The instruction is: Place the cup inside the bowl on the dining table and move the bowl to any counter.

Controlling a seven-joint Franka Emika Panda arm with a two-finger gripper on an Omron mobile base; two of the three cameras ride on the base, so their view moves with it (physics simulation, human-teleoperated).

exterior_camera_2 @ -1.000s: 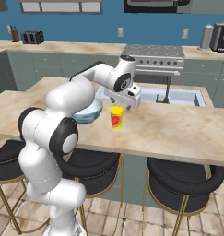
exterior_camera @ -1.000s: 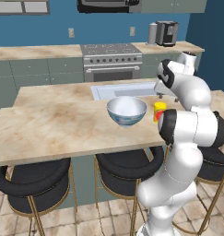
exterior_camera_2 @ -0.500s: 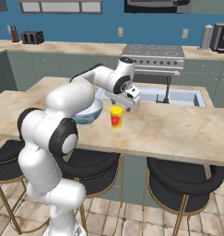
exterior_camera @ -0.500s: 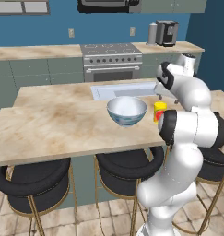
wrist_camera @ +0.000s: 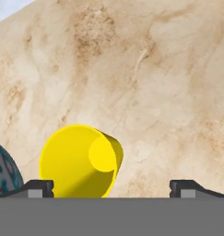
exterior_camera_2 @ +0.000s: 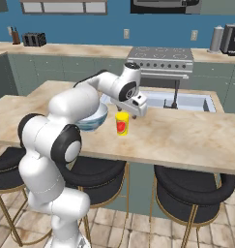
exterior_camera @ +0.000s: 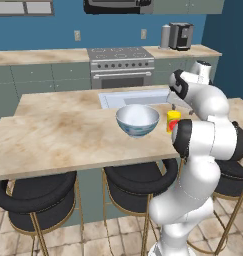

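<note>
The small yellow cup (exterior_camera_2: 122,122) with a red patch stands upright on the dining table (exterior_camera_2: 186,135), just right of the bowl (exterior_camera: 137,120) in the left base view. The bowl is pale blue patterned outside and white inside, and nothing lies in it. My gripper (exterior_camera_2: 132,114) hangs open just above and beside the cup, touching nothing. In the hand view the cup (wrist_camera: 79,161) sits low, close to the left fingertip (wrist_camera: 39,188), with the bowl's rim (wrist_camera: 2,175) at the left edge. In the left base view my arm hides part of the cup (exterior_camera: 173,119).
A sink (exterior_camera_2: 191,101) with a dark faucet (exterior_camera_2: 176,92) is set into the slab behind the cup. The counter (exterior_camera: 33,57) with grey-green cabinets runs along the back wall beside the stove (exterior_camera: 120,65). Black stools (exterior_camera: 33,192) stand along the table's near edge.
</note>
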